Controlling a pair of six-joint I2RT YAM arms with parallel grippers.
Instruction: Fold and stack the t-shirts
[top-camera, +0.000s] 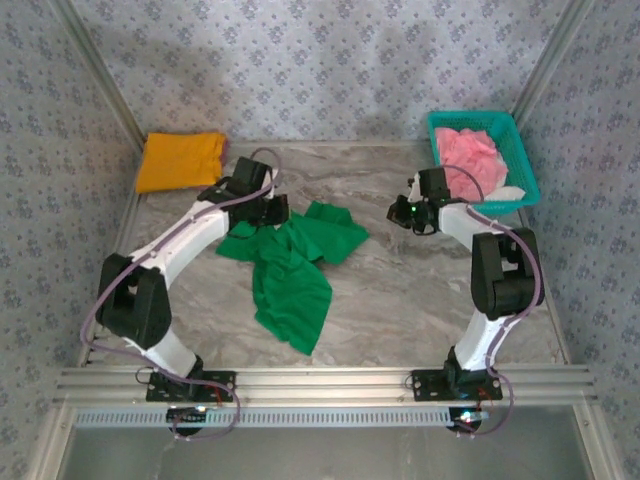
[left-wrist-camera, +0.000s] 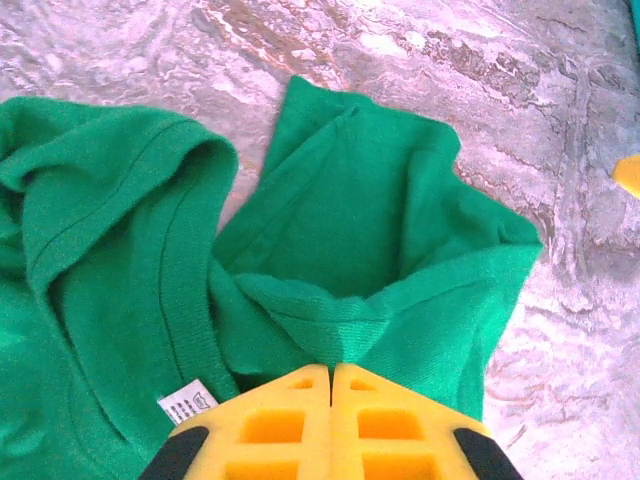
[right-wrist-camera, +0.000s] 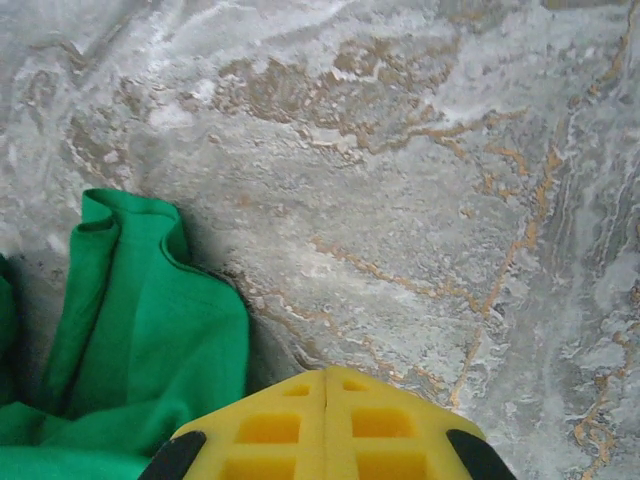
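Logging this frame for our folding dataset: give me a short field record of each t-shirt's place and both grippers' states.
green t-shirt: crumpled on the table, left of centre
orange-yellow t-shirt: folded, far left corner
pink t-shirt: bunched in the teal basket, far right
left gripper: shut, empty, over the green t-shirt
right gripper: shut, empty, over bare table beside the green t-shirt

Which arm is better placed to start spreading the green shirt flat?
Left. The left gripper is closed above the green t-shirt, holding nothing; the right gripper is shut over bare table beside the shirt.
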